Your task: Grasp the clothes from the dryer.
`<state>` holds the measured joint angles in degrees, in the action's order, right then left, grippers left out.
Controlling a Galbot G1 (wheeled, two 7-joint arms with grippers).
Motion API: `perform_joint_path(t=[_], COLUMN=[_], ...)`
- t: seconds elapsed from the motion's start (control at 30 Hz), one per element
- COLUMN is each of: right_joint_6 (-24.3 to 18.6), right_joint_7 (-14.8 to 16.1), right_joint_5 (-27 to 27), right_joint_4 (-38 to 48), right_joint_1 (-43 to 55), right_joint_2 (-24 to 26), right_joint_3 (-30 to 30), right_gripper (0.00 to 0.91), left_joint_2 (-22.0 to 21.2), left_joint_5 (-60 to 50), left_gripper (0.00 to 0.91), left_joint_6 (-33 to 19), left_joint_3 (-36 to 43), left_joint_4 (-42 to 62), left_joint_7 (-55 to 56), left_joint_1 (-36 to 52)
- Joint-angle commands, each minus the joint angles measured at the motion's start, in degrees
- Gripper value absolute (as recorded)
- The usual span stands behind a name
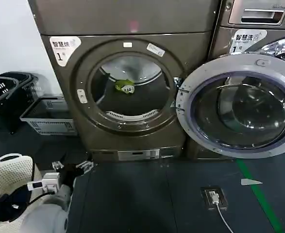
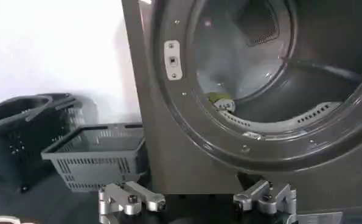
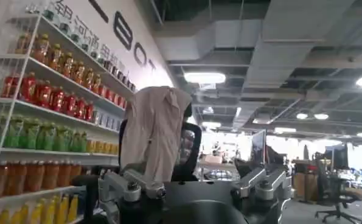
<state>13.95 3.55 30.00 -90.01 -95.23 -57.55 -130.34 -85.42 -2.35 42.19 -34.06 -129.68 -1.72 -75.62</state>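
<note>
Head view: dryer (image 1: 127, 82) upper centre, door (image 1: 239, 104) swung wide to right of frame. Green garment (image 1: 124, 86) lying far back in drum, just left of centre, alone. Left gripper (image 1: 73, 168) low at lower left, fingers apart, nothing held, well short of the opening. White basket (image 1: 8, 177) at lower-left corner beside arm. Grey crate (image 1: 50, 116) and black baskets (image 1: 8, 92) against wall at left. Dark floor, green line lower right, plug and cable (image 1: 214, 199) near bottom centre.

Left wrist view: finger tips (image 2: 132, 198) at bottom edge, spread wide, empty. Garment seen as small green patch (image 2: 220, 102) past drum lip, centre. Grey crate at left, pale wall behind.

Right wrist view: right gripper (image 3: 196, 185) at bottom, jaws apart, empty, pointed away from dryer at a room w/ drink shelves (image 3: 41, 103) at left, beige cloth over a chair (image 3: 159, 131), ceiling lights.

Advice, as judgement: raise left arm, go in thru centre of opening, clear of rim & door hinge, reach deep, keep jaws wide till straddling a fold, then close. Soft cloth likely to slip, so pinch bunched part.
</note>
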Motion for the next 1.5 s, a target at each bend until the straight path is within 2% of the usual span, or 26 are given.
perform_joint_path(t=[0.03, 0.5, 0.83, 1.0, 1.3, 1.5], right_joint_6=[-0.67, -0.69, -1.10, -2.28, -4.72, -5.39], right_joint_7=[-0.48, -1.47, -0.89, 0.23, 0.36, -2.50], right_joint_5=[-0.04, -0.11, -0.36, -1.73, -1.62, 0.79], right_joint_4=[0.36, 1.45, 2.15, 3.59, 4.33, 3.43], right_joint_1=[0.07, 0.88, 0.86, 0.43, 0.45, 1.30], right_joint_2=[-0.03, 0.15, -0.44, -0.05, 0.58, 0.72], right_joint_3=[0.22, 0.54, 0.16, -0.19, -0.83, -0.58], right_gripper=[0.907, 0.907, 0.907, 0.907, 0.907, 0.907], left_joint_2=[-0.02, -0.01, -0.13, 0.01, 0.42, 0.43], left_joint_5=[-0.10, -0.11, 0.03, 0.05, 0.04, 0.38], left_gripper=[0.907, 0.907, 0.907, 0.907, 0.907, 0.907], left_joint_6=[2.81, 2.81, 2.81, 2.81, 2.81, 2.81], left_joint_3=[0.04, 0.53, 1.34, 1.25, 1.12, 0.78], left_joint_4=[0.27, 0.16, 0.23, 0.70, 0.85, 0.92], left_joint_7=[0.22, 1.06, 1.05, 1.04, 0.96, 1.17], left_joint_1=[-0.01, -0.58, -0.40, -0.34, 0.01, 0.89])
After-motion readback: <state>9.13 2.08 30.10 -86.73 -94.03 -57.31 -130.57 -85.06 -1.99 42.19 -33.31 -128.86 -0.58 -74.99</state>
